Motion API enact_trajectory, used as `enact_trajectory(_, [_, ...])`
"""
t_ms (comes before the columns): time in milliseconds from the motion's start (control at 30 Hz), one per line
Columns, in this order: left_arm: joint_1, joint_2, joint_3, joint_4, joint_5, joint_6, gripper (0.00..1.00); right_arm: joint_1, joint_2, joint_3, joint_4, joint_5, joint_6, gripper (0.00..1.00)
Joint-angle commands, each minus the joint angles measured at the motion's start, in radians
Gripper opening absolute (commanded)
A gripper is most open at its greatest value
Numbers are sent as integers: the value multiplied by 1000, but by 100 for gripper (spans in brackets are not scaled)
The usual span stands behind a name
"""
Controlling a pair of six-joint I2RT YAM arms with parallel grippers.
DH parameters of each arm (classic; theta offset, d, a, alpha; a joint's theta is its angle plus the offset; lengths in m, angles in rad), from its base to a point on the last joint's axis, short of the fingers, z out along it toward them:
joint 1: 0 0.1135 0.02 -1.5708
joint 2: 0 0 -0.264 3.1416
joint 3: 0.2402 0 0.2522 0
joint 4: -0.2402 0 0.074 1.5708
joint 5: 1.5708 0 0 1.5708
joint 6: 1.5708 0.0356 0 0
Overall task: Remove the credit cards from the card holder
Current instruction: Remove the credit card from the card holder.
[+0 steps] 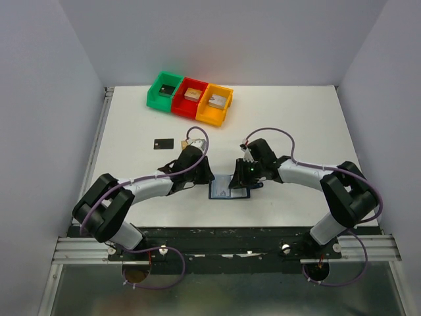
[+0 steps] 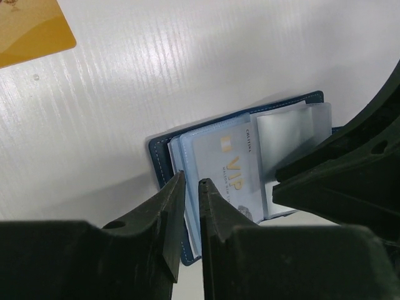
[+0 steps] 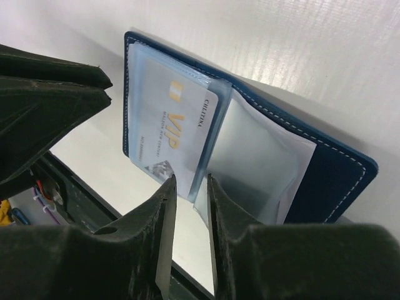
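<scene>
The navy card holder lies open on the table between both arms, pale sleeve pages showing. A silver-grey VIP credit card sits inside a sleeve. My left gripper is nearly closed, above the left edge of the sleeve pages and cover. My right gripper straddles the lower edge of a clear sleeve page with a small gap showing, so it is slightly open. A black card and a tan-gold card lie loose on the table behind the left arm.
Green, red and orange bins stand in a row at the back, each with a small block inside. The table's near edge is just below the holder. The two grippers are close together over the holder.
</scene>
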Motion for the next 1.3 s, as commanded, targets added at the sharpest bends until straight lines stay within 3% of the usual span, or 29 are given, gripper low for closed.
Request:
enact_trajectory(0, [5,27,16,11,18,2,28,-17,3,-40,79,-9,26,35])
enact_trajectory(267, [4,53,15,17,29,-3,27,-40,31,-99,255,-94,106,37])
enact_trajectory(833, [-10,75,7,6,18,0,24,-68,78,-137,327,-128,149,34])
enact_trajectory(1267, [-19,95,12,6,18,0,20,-103,118,-220,550,-227,244,31])
